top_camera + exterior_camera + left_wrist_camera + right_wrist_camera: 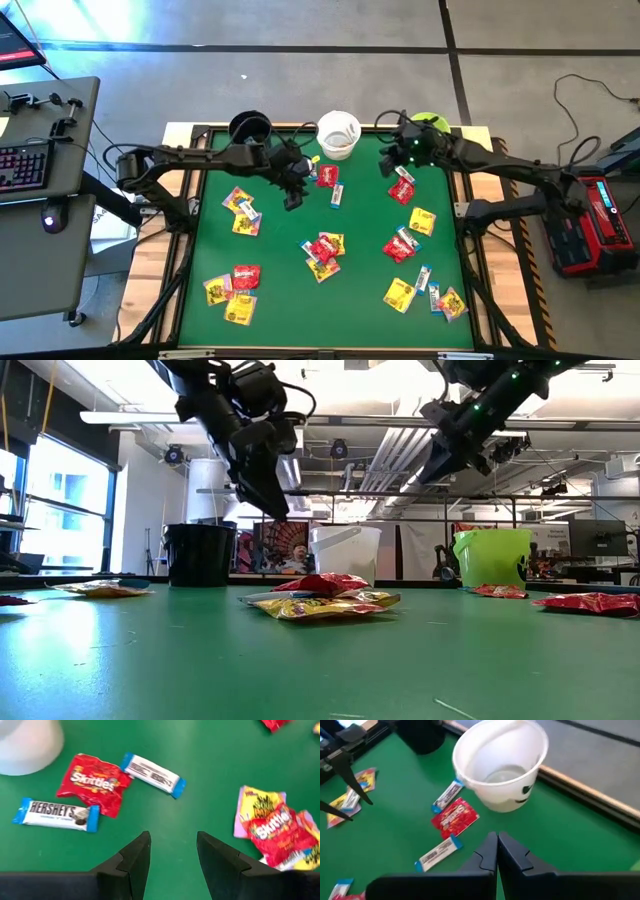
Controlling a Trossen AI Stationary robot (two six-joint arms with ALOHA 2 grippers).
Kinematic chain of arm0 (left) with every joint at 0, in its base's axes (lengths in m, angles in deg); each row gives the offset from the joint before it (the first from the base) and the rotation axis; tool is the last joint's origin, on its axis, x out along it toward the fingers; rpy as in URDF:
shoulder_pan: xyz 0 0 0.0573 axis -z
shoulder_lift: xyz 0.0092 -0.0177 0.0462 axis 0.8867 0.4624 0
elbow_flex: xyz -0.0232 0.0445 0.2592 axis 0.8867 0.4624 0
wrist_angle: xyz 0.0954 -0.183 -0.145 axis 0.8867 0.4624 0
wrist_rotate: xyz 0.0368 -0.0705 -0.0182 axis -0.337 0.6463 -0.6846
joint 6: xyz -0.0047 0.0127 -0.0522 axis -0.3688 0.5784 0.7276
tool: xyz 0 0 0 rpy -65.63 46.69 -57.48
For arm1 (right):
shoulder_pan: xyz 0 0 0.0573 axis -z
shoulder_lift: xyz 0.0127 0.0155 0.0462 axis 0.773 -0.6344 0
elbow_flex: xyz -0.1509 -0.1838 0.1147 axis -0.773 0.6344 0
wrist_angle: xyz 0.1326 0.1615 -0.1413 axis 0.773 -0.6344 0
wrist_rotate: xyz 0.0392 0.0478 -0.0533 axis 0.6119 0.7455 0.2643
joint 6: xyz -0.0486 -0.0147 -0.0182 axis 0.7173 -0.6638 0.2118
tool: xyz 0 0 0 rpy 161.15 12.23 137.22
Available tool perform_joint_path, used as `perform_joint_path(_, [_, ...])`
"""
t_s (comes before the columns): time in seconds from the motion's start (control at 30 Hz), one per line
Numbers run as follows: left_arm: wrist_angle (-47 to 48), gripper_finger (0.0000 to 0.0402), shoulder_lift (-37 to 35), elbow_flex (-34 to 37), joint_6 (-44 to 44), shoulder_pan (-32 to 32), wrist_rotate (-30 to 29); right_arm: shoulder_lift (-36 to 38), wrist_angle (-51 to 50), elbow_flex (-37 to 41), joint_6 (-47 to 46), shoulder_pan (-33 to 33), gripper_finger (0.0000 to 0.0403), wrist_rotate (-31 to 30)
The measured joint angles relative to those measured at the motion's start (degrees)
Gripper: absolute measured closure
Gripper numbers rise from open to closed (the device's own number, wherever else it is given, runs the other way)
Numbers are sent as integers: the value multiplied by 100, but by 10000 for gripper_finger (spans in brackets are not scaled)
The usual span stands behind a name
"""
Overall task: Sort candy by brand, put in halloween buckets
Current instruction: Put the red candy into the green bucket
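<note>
The left gripper (293, 196), fingers apart and holding nothing, hangs just left of the red candy (327, 176) near the white bucket (338, 133), closer than the shut, empty right gripper (392, 160).

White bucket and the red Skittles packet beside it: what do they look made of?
White bucket: apparently smooth moulded plastic, thin-walled, with a soft sheen inside. Red Skittles packet: likely glossy printed plastic film, crinkled, with crimped edges.

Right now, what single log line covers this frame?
left end effector open, empty, above mat | right end effector shut, empty, near white bucket | candy scattered
</note>
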Motion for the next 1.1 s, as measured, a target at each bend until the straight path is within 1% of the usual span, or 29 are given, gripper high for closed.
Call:
perform_joint_path(0.1, [87, 248, 1, 0, -78, 120, -1, 2, 1, 0, 25, -67, 402, 61])
perform_joint_path(0.33, [290, 248, 1, 0, 3, 564, -4, 1, 6, 0, 595, -278, 402, 76])
perform_joint_path(0.5, [434, 265, 1, 0, 209, 1051, -4, 1, 114, 0, 857, -372, 402, 76])
perform_joint_path(0.6, [455, 276, 2, 0, 518, 1380, -2, 1, 188, 0, 1043, -419, 402, 76])
perform_joint_path(0.73, [430, 278, 2, 0, 1067, 1794, -4, 1, 192, 0, 1164, -433, 402, 78])
perform_joint_path(0.9, [176, 266, 2, 0, 1722, 2151, -50, 1, 194, 0, 1303, -431, 402, 147])
perform_joint_path(1.1, [-268, 243, 39, 0, 2355, 2313, -167, 1, 194, 0, 1466, -431, 402, 165])
